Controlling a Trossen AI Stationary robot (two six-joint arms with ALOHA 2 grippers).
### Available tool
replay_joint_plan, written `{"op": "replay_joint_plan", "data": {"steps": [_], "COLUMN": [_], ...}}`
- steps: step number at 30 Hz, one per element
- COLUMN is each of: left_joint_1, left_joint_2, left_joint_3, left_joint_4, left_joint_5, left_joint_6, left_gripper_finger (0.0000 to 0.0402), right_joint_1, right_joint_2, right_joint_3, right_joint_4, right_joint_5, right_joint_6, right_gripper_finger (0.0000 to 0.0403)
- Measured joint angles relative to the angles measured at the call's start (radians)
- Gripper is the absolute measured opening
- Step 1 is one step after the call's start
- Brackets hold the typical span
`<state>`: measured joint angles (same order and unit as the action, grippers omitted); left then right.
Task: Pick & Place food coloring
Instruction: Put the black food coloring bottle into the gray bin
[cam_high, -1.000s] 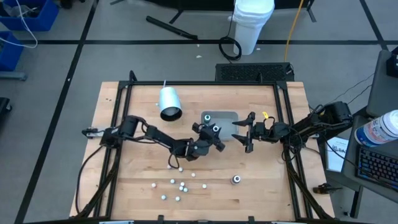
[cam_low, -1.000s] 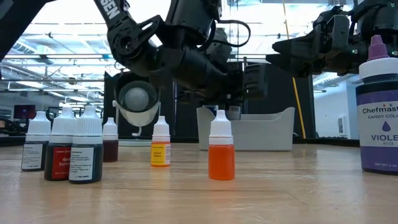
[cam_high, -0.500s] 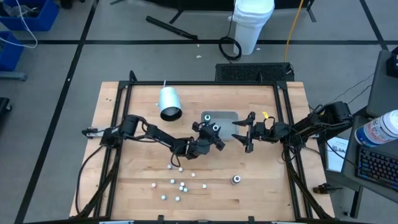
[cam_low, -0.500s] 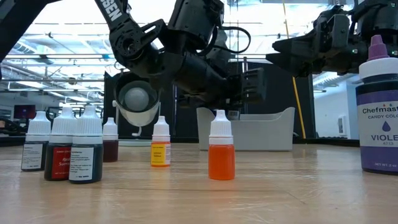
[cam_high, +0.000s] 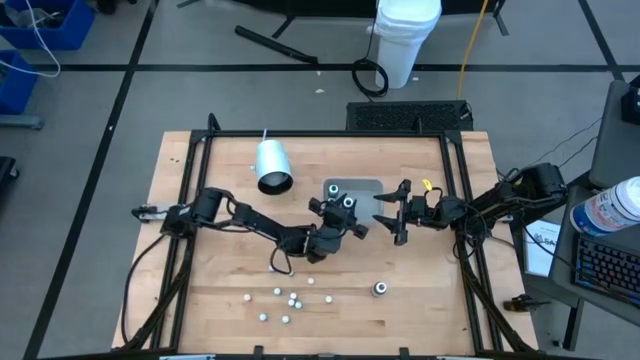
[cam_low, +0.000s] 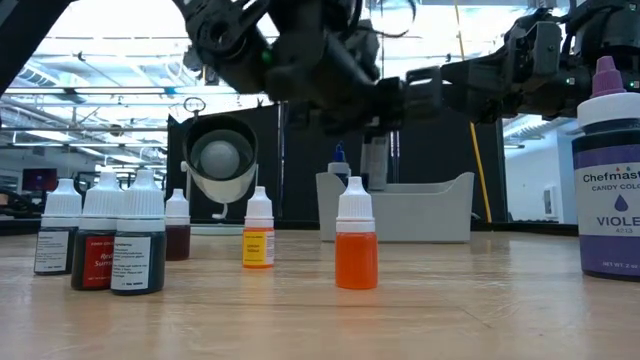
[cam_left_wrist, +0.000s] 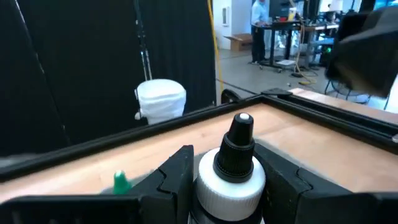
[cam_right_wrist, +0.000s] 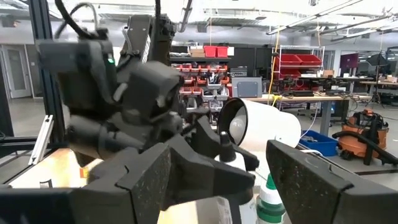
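Food coloring bottle (cam_left_wrist: 231, 171) clamped in left gripper (cam_left_wrist: 227, 180) jaws, body partly hidden; right jaws apart.

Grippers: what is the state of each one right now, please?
Left gripper: shut on a bottle.
Right gripper: open, holding nothing.

Four views on one wooden table (cam_high: 220, 290)

You look straight down from high overhead, level across the tabletop from right beside the dropper bottles (cam_low: 356, 248), and forward from each wrist at close range. The white lamp (cam_high: 272, 165) shows in the overhead, low and right wrist views.
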<state>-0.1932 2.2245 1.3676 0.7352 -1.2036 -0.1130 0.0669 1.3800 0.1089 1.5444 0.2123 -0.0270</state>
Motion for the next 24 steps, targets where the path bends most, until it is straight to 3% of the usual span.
{"op": "replay_joint_plan", "data": {"steps": [7,12,19,24], "left_joint_1": [-0.006,-0.029,-0.032,-0.035], "left_joint_2": [0.142,0.216,0.219,0.219], "left_joint_3": [0.142,0.254,0.257,0.242], "left_joint_4": [-0.019,-0.014,-0.029,-0.03], "left_joint_5": [-0.079,-0.154,-0.236,-0.24], "left_joint_6": [-0.019,0.099,0.129,0.058], "left_gripper_finger": [0.014,0.014,0.014,0.014], "right_joint_1": [0.0,-0.001,-0.001,0.0], "right_joint_2": [0.0,0.0,-0.031,-0.033], "right_joint_3": [0.0,0.0,0.0,0.0], "right_joint_4": [0.023,0.023,0.023,0.024], "right_joint_5": [-0.001,-0.001,-0.003,-0.003], "right_joint_6": [-0.001,-0.004,-0.011,0.005], "right_gripper_finger": [0.0254,0.0254,0.0254,0.0254]}}
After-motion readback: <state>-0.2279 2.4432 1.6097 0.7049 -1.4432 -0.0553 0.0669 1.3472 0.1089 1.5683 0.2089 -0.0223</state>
